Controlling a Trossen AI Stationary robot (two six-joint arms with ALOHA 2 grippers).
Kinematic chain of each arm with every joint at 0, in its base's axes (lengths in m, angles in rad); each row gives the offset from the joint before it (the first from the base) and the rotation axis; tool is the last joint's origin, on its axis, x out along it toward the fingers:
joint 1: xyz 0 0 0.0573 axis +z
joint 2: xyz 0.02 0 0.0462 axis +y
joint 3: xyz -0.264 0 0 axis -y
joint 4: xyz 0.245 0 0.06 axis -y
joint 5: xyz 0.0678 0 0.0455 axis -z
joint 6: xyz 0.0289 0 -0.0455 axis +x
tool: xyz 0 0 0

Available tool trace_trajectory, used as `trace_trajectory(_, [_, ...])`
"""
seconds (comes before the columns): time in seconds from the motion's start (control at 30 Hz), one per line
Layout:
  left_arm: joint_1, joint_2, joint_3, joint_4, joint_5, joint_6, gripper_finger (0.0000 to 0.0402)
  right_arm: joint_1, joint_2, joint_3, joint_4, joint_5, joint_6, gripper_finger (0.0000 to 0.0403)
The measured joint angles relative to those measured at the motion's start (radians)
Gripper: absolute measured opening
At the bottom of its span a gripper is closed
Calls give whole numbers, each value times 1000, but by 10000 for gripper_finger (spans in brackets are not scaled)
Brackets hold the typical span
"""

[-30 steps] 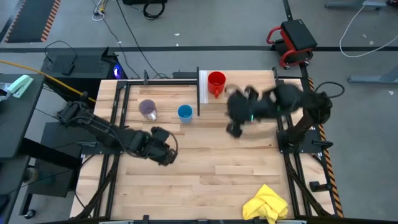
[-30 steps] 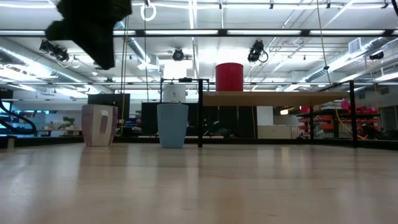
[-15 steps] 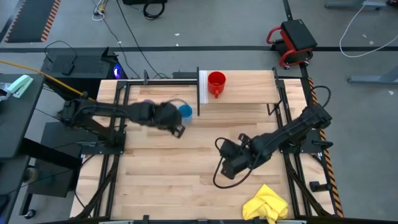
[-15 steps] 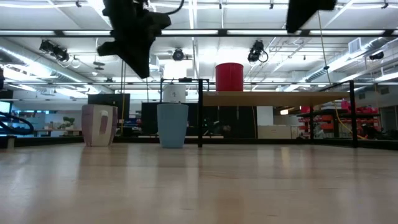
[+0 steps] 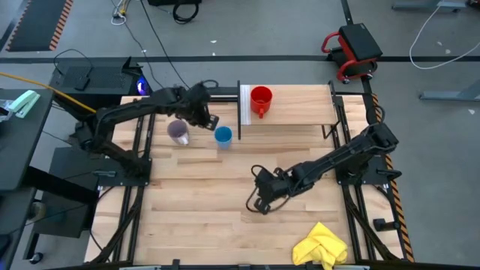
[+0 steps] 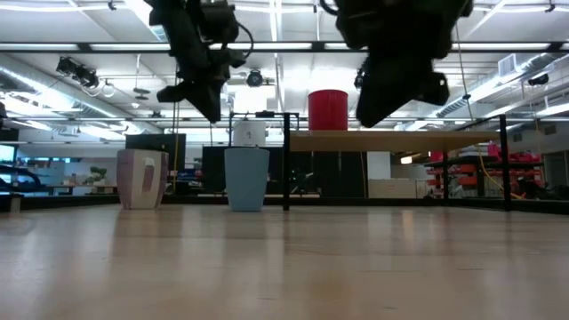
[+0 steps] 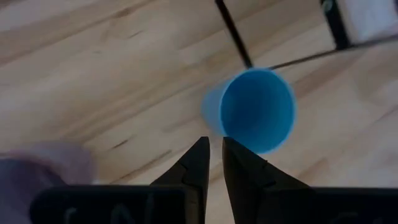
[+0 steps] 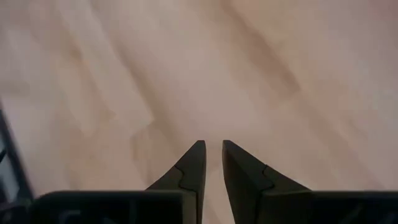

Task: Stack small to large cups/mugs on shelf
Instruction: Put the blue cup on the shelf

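A red mug (image 5: 261, 100) stands on the shelf (image 5: 292, 111) at the far side, next to its white end panel (image 5: 244, 105). A light-blue cup (image 5: 223, 136) and a purple-grey cup (image 5: 178, 133) stand upright on the table left of the shelf. My left gripper (image 5: 211, 120) hovers above the gap between these two cups. Its fingers are almost together with nothing between them, and the blue cup (image 7: 258, 111) lies just beyond the tips. My right gripper (image 5: 258, 204) hangs over bare planks mid-table, fingers nearly together and empty (image 8: 211, 149).
A crumpled yellow cloth (image 5: 321, 246) lies at the table's near right corner. Black frame rails (image 5: 139, 142) run along both sides of the table. In the low view the shelf board (image 6: 391, 140) is raised on black legs, the red mug (image 6: 328, 109) on top.
My left gripper has swung from the table's near-left part toward the far edge and now hangs over the purple-grey and blue cups. My right gripper has come away from the shelf, sunk, and gone toward the near edge to mid-table. The cups have not moved.
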Motion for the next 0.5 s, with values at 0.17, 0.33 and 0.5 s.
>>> trace_trajectory(0.17, [47,71,0,40,84,27,56,-50,0,-5,10,15,-46,59])
trace_trajectory(0.33, [47,169,0,54,162,67,66,-96,0,-5,9,19,-58,59])
trace_trajectory(0.5, [48,206,0,58,189,93,76,-98,0,-5,7,15,-68,59])
